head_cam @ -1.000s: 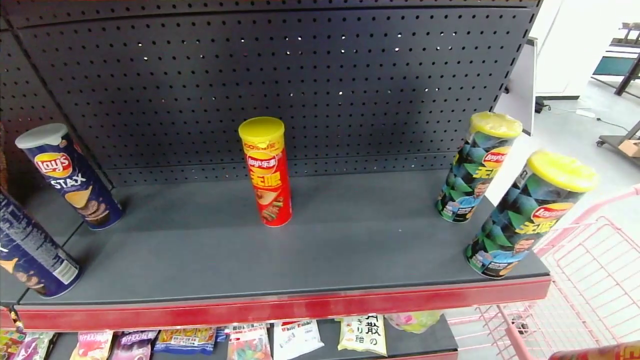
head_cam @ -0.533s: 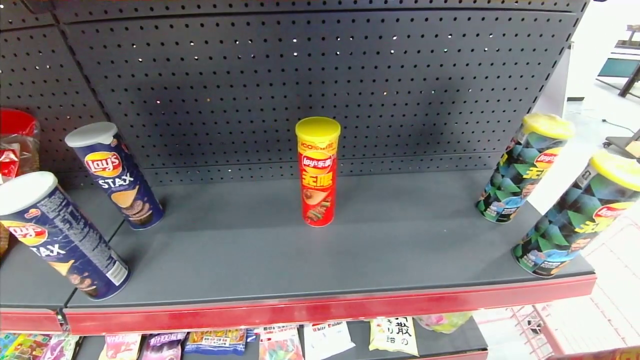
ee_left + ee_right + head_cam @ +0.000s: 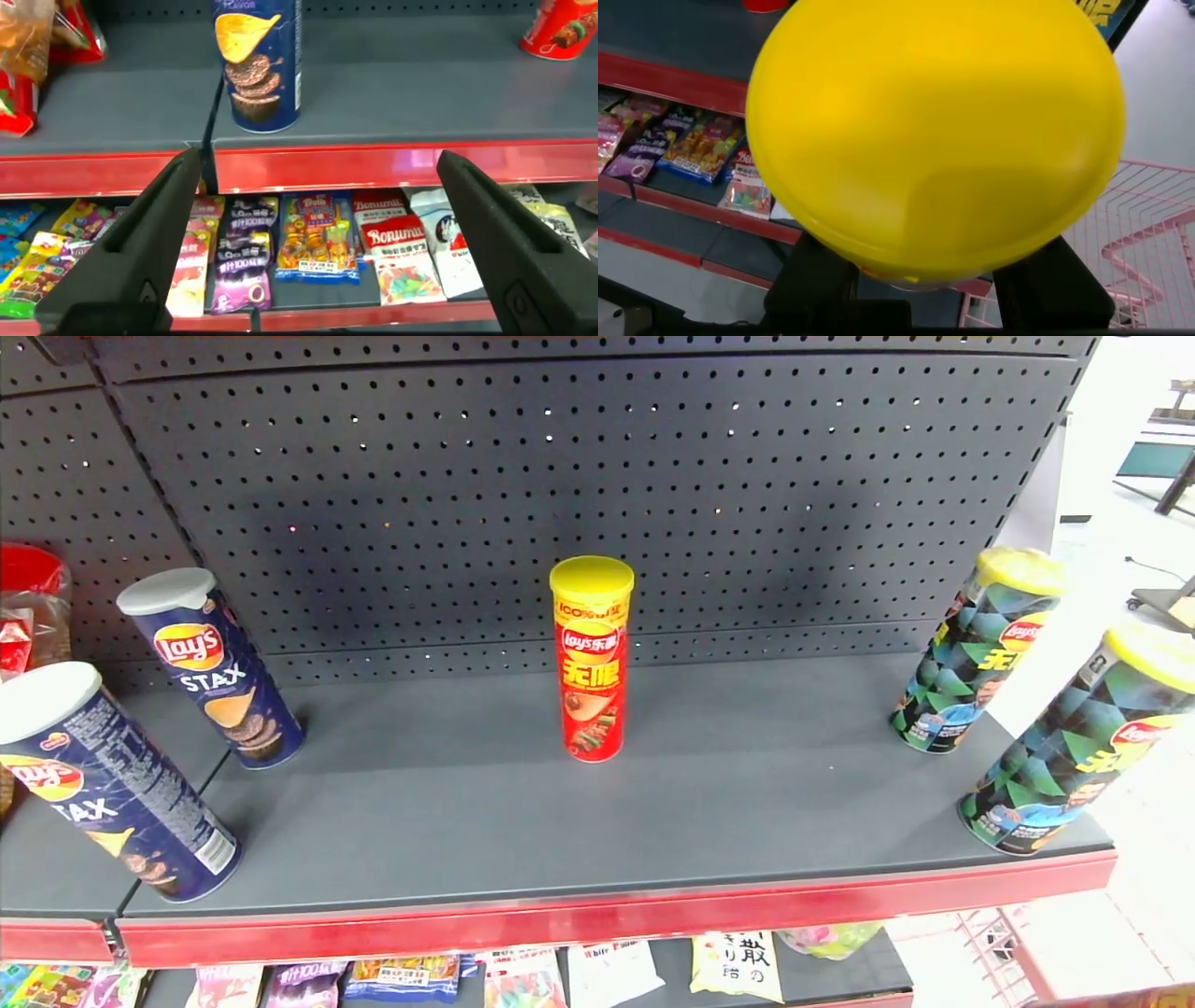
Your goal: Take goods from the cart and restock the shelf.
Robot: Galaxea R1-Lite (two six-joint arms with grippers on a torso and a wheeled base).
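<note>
Right gripper [image 3: 924, 285] holds a yellow-lidded can [image 3: 934, 131]: the lid takes up the centre of the right wrist frame, with dark fingers [image 3: 814, 280] clamped on the body on both sides below it. The can's label is hidden. The pink cart [image 3: 1148, 247] is at the lower right of that frame. Left gripper [image 3: 318, 161] is wide open and holds nothing. It faces the shelf's red front lip, with snack bags [image 3: 318, 247] on the lower tier mid-frame. In the head view the shelf [image 3: 597, 812] has a red can [image 3: 591, 658] upright at centre, two blue cans [image 3: 210, 667] at the left and two patterned cans [image 3: 976, 649] at the right, all well apart. Likely step: bring the held can to the shelf and stand it there. Best target looks like the bare stretch just beside the red can, since the lid colour matches. Bring the can in above the front lip, not level with it. Keep it upright and lower it until the base sits flat before letting go. Leave a gap so the fingers don't clip the red can when they open. A tall, narrow can tips easily, so avoid any sideways drag. The front patterned can at the right sits near the shelf edge, so keep the arm's path off it.
</note>
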